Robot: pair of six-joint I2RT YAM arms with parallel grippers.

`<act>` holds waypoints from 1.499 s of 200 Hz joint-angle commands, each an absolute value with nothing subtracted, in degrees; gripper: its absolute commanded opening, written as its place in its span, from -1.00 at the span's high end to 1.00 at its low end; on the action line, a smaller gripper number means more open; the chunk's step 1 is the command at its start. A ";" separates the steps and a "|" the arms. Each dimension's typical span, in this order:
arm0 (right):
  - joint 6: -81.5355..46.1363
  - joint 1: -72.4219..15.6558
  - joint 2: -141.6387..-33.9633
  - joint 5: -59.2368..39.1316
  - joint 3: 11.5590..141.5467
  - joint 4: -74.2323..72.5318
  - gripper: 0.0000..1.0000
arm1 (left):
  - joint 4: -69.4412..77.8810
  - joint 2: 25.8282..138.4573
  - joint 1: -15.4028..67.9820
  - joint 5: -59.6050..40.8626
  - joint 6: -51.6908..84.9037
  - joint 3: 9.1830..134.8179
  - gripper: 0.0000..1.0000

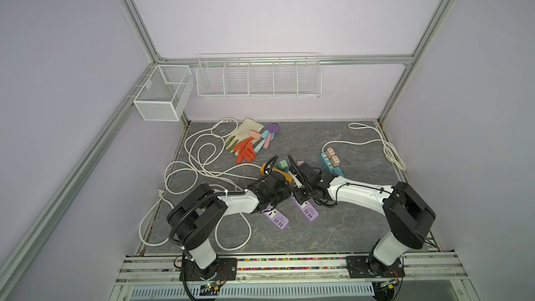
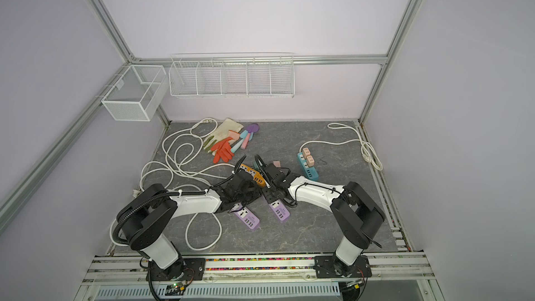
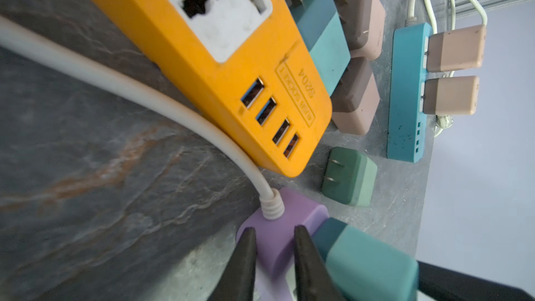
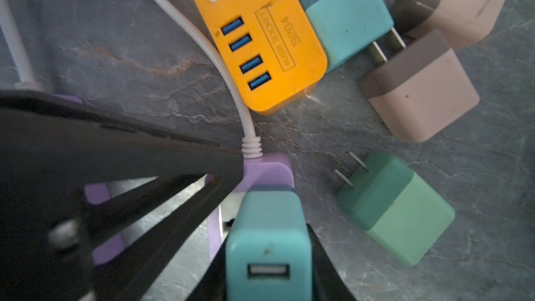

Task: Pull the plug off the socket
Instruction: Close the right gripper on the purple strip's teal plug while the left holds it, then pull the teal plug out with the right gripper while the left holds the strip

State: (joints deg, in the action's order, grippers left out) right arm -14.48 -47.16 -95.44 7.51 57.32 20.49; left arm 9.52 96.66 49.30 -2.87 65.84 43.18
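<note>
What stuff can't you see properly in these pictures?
- Prongs of the teal plug: in the right wrist view, hidden between its own body and the purple power strip it sits in.
- The plug itself: in both top views, hidden under the black wrist of the right arm.
- Far end of the orange power strip: in the left wrist view, cut off by the picture edge.

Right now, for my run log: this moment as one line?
left tool: clamps purple power strip | right tool: grips teal charger | charger: seated in strip, not yet pulled
</note>
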 commanded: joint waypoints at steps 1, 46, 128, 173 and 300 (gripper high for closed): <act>-13.77 -47.47 -95.55 7.17 57.40 19.34 0.34 | 7.90 97.44 49.80 -5.65 67.11 42.16 0.50; -14.45 -47.51 -95.62 6.50 57.26 18.55 0.38 | 5.27 93.84 49.89 -5.26 66.36 41.67 0.45; -13.40 -47.31 -93.91 5.78 58.01 19.40 0.45 | 1.84 95.32 50.25 -2.90 65.83 41.30 0.40; -13.80 -48.11 -93.68 5.27 59.01 19.67 0.48 | 0.98 96.37 50.36 -3.10 65.54 41.71 0.40; -12.22 -47.89 -88.96 9.08 58.12 21.29 0.59 | -1.18 97.36 51.05 -3.52 64.18 40.66 0.48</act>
State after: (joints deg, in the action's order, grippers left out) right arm -13.21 -48.25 -93.41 9.17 58.06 21.80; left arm 5.63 95.48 50.48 -4.34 64.18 43.27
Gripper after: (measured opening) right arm 0.306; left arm 0.262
